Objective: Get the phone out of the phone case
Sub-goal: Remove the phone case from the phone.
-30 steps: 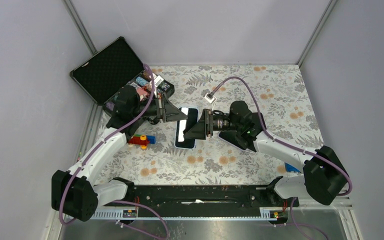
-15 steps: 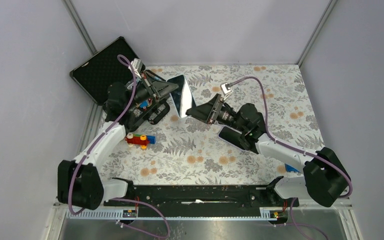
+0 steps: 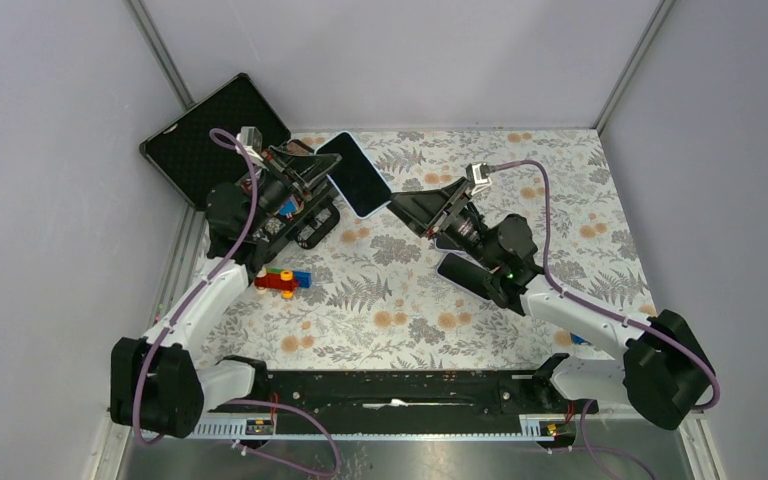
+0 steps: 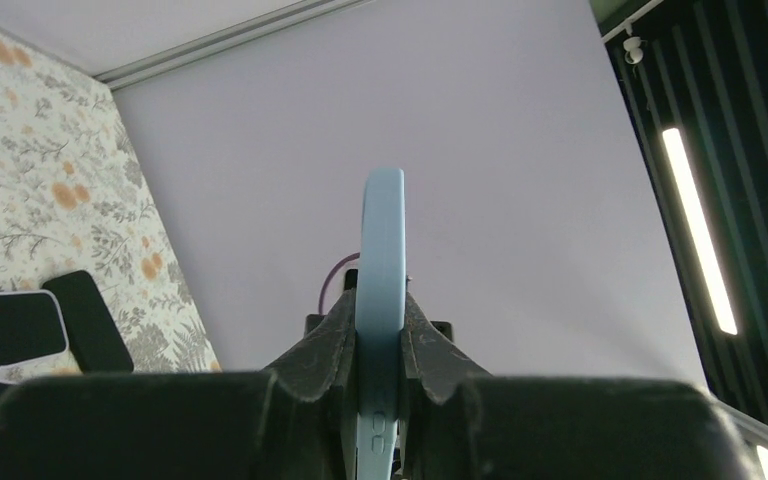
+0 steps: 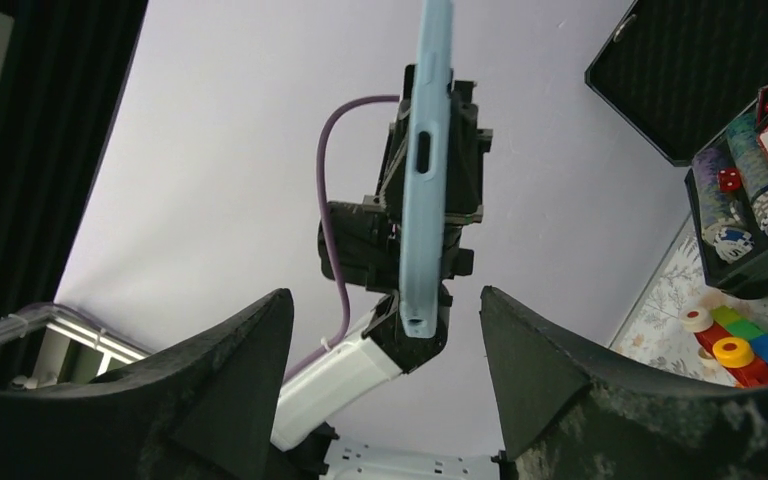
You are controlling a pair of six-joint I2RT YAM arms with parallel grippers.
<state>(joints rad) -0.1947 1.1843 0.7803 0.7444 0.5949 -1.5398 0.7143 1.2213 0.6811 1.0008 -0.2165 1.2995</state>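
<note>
Entry: we hold the blue phone case (image 4: 381, 250) clenched edgewise in the left pincer (image 4: 380, 345), aloft at far left; the right pincer (image 5: 382, 295), released and near, should hook one case lip and peel it off the phone (image 3: 358, 172).

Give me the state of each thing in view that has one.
phone, inside the phone case, not yet out
phone case, lifted clear of the table
left gripper, shut on the phone case
right gripper, open, apart from the phone case
black box, lid open
toy blocks, lying on the table
</note>
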